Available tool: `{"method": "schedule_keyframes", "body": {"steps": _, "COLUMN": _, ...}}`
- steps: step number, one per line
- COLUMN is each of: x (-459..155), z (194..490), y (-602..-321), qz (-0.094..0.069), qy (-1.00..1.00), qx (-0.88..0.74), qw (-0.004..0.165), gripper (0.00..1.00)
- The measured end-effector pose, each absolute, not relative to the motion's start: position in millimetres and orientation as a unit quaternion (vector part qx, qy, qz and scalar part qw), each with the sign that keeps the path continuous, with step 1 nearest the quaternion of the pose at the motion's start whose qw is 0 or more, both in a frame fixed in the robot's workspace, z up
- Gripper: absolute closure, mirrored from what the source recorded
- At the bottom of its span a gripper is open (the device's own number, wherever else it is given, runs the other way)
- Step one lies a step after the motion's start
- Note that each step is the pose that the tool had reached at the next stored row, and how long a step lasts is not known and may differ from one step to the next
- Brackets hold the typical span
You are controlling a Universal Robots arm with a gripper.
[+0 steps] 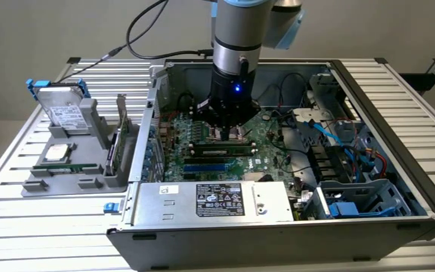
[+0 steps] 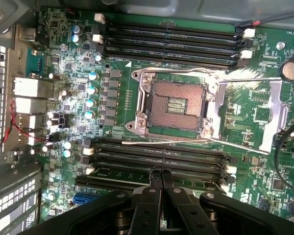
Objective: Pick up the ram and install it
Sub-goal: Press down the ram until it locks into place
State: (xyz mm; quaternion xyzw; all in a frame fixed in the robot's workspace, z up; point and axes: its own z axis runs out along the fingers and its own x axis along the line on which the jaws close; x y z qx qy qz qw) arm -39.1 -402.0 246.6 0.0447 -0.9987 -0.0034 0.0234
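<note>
While gripper (image 2: 161,177) hovers with fingers pinched together over the DIMM slots (image 2: 157,161), ram (image 1: 224,151) sits slotted.
Install step judged; pressing it home needs even downward force.

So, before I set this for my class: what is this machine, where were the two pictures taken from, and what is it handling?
It is a robot arm reaching down into an open computer case on a slatted metal table. One picture comes from a camera off the arm. The other comes from a camera on its wrist, looking down at the green motherboard. The end effector, its grasping part, has its fingers together over the long black memory slots. The ram, a green stick, lies along those slots just below it; whether it is fully seated is unclear. Beside the case, a grey holder carries a hard drive and a silver chip.
</note>
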Motion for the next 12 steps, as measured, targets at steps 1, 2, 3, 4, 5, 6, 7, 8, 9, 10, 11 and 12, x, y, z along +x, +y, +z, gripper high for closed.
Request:
{"method": "schedule_keyframes", "body": {"steps": 1, "x": -39.3, "z": 247.0, "y": -403.1, "qz": -0.003, "qy": -0.999, "qx": 0.045, "qw": 0.024, "gripper": 0.9}}
{"method": "schedule_keyframes", "body": {"steps": 2, "x": -39.6, "z": 247.0, "y": -404.5, "qz": -0.003, "qy": -0.999, "qx": 0.045, "qw": 0.024, "gripper": 0.9}}
{"method": "schedule_keyframes", "body": {"steps": 3, "x": -39.7, "z": 247.0, "y": -406.3, "qz": -0.003, "qy": -0.999, "qx": 0.045, "qw": 0.024, "gripper": 0.9}}
{"method": "schedule_keyframes", "body": {"steps": 4, "x": -39.8, "z": 247.0, "y": -408.2, "qz": -0.003, "qy": -0.999, "qx": 0.045, "qw": 0.024, "gripper": 0.9}}
{"method": "schedule_keyframes", "body": {"steps": 5, "x": -39.8, "z": 247.0, "y": -409.9, "qz": -0.003, "qy": -0.999, "qx": 0.044, "qw": 0.024, "gripper": 0.9}}
{"method": "schedule_keyframes", "body": {"steps": 6, "x": -39.8, "z": 247.0, "y": -411.2, "qz": -0.003, "qy": -0.999, "qx": 0.044, "qw": 0.024, "gripper": 0.9}}
{"method": "schedule_keyframes", "body": {"steps": 7, "x": -39.9, "z": 247.0, "y": -411.9, "qz": -0.003, "qy": -0.999, "qx": 0.042, "qw": 0.024, "gripper": 0.9}}
{"method": "schedule_keyframes", "body": {"steps": 8, "x": -39.9, "z": 247.0, "y": -412.2, "qz": -0.003, "qy": -0.999, "qx": 0.04, "qw": 0.024, "gripper": 0.9}}
{"method": "schedule_keyframes", "body": {"steps": 9, "x": -39.9, "z": 247.0, "y": -412.5, "qz": -0.003, "qy": -0.999, "qx": 0.036, "qw": 0.024, "gripper": 0.9}}
{"method": "schedule_keyframes", "body": {"steps": 10, "x": -39.9, "z": 247.0, "y": -412.7, "qz": -0.003, "qy": -0.999, "qx": 0.032, "qw": 0.024, "gripper": 0.9}}
{"method": "schedule_keyframes", "body": {"steps": 11, "x": -39.8, "z": 247.1, "y": -413.0, "qz": -0.003, "qy": -0.999, "qx": 0.028, "qw": 0.024, "gripper": 0.9}}
{"method": "schedule_keyframes", "body": {"steps": 12, "x": -39.8, "z": 247.1, "y": -413.3, "qz": -0.003, "qy": -0.999, "qx": 0.025, "qw": 0.023, "gripper": 0.9}}
